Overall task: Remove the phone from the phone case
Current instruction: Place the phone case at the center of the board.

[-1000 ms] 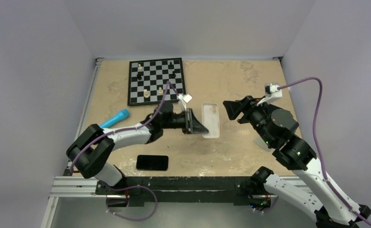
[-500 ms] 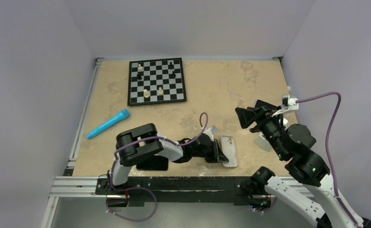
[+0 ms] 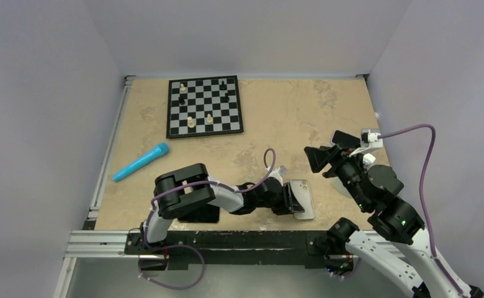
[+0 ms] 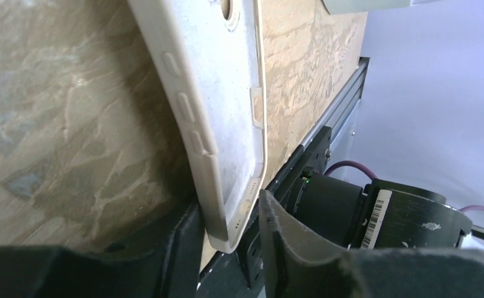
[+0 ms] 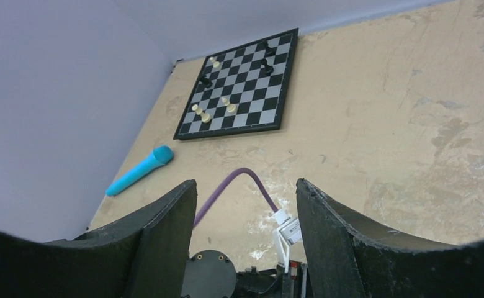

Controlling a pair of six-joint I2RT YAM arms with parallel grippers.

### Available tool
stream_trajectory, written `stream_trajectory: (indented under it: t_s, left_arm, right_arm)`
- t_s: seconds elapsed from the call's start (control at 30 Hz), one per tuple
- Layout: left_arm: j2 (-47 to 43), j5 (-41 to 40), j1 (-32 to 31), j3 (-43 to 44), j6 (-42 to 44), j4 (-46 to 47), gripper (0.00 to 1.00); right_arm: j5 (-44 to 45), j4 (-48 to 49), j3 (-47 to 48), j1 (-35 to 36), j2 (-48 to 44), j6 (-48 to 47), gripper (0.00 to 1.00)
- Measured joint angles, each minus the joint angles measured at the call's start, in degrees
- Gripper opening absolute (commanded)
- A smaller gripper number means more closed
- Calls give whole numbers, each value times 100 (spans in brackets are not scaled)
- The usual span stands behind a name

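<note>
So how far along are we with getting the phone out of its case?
Done: the black phone lies bare on the table near the front edge, partly under the left arm and apart from the white phone case. In hand: nothing; the left tool has opened around one end of the case. Left: probably only drawing the left tool back from the case. The right tool is open and empty.

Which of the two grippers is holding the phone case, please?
Neither: the left gripper has opened around one end of the white phone case; the right gripper is open and holds nothing.
</note>
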Motion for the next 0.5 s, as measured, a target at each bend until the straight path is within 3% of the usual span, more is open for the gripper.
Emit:
stream_trajectory:
  t_s: [0.17, 0.23, 0.37, 0.5]
  left_arm:
    - [-361, -162, -11, 70, 164, -619, 69]
    - [-498, -234, -15, 85, 208, -918, 97]
    - [-916, -254, -17, 109, 74, -1506, 100]
    - [-1523, -380, -17, 79, -15, -2697, 100]
  right_arm:
    - [-44, 20, -50, 0, 140, 2, 64]
    - [-105, 37, -50, 0, 236, 2, 64]
    - [-155, 35, -50, 0, 315, 2, 64]
    - [-153, 35, -50, 0, 286, 22, 65]
